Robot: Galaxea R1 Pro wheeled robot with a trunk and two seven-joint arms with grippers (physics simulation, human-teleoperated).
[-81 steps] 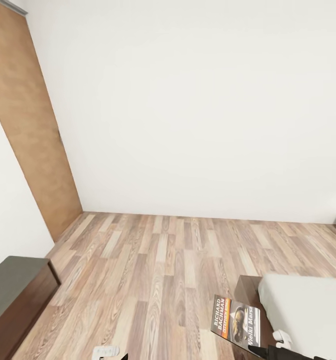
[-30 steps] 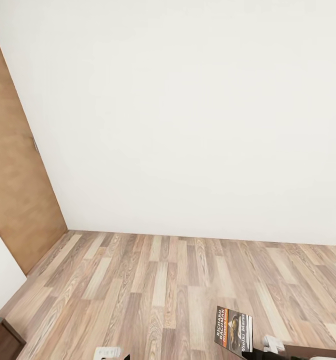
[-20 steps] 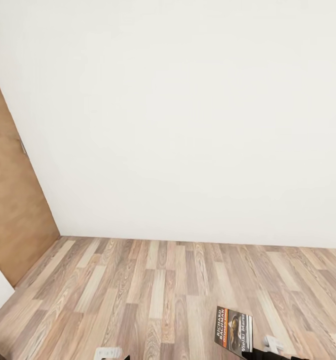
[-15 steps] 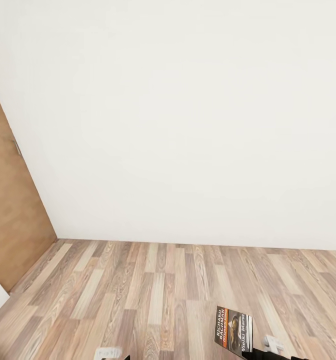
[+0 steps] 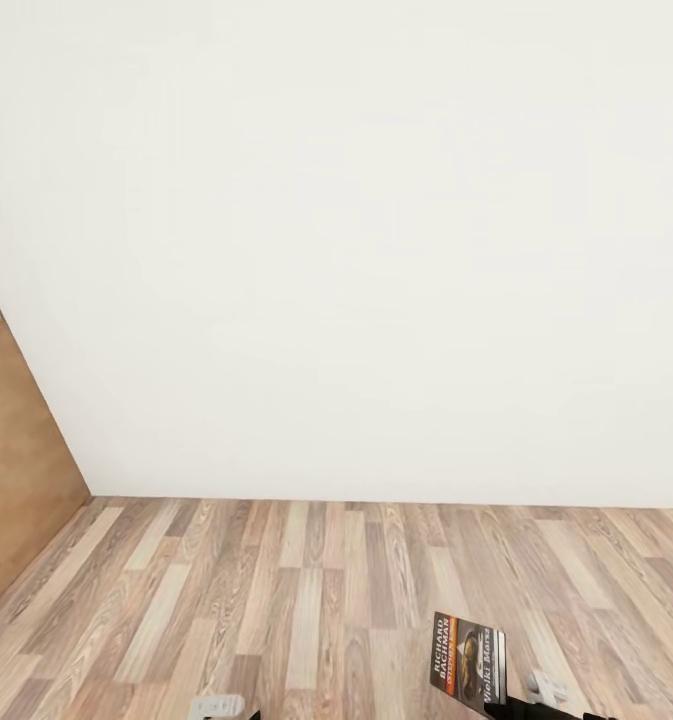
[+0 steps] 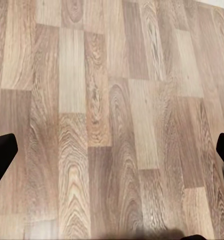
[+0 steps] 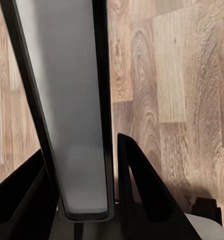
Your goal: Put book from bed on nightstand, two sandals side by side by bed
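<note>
- In the head view we face a plain white wall [image 5: 376,250] that meets a wood-plank floor [image 5: 306,590], with a brown door [image 5: 11,500] at the left edge.
- The book [image 5: 467,647] shows low in the head view, held upright above the floor, its dark cover with the white "Richard Bachman" lettering and orange band turned toward us.
- In the right wrist view we see the book [image 7: 67,110] edge-on, its pale page block framed by the thin dark covers, standing between the two dark fingers [image 7: 142,195] of the right gripper [image 7: 84,200], which is clenched on the book's lower end.
- In the head view only a dark sliver of the right gripper [image 5: 536,712] and a small white part beside it show at the bottom edge, right under the book.
- In the left wrist view the left gripper [image 6: 112,150] is spread wide, one dark fingertip [image 6: 2,152] at each side, with bare floor planks [image 6: 112,100] between them and nothing grasped.
</note>
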